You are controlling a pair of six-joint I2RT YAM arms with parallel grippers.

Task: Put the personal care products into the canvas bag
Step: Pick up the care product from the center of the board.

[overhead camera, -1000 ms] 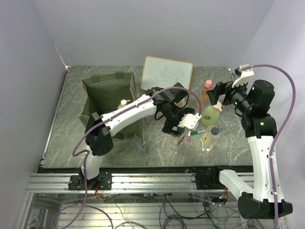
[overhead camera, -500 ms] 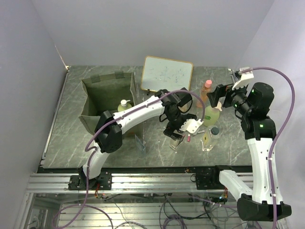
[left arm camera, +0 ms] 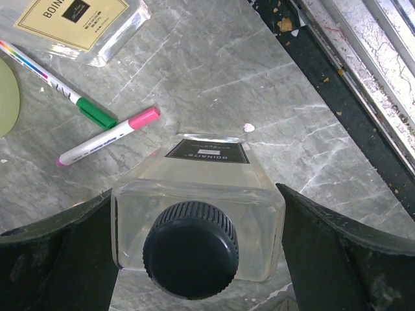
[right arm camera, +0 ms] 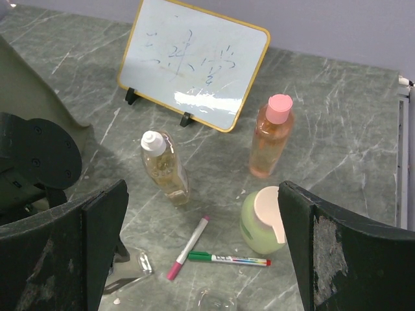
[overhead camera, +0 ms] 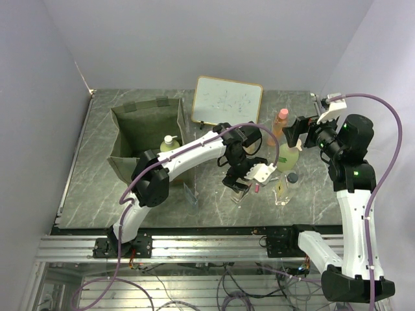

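L pincer (left arm camera: 194,193) wide open, nothing held, straddling clear dark-capped bottle (left arm camera: 206,170). Bottle upright on table (left arm camera: 305,91), long axis vertical, cap toward cam. I judged L arm nearer; bag (overhead camera: 130,162) lay leftward.

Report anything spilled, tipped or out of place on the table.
No spill shows. The clear bottles, the orange bottle and the green pump bottle stand upright. A pink-tipped marker and a green-capped marker lie loose among the bottles.
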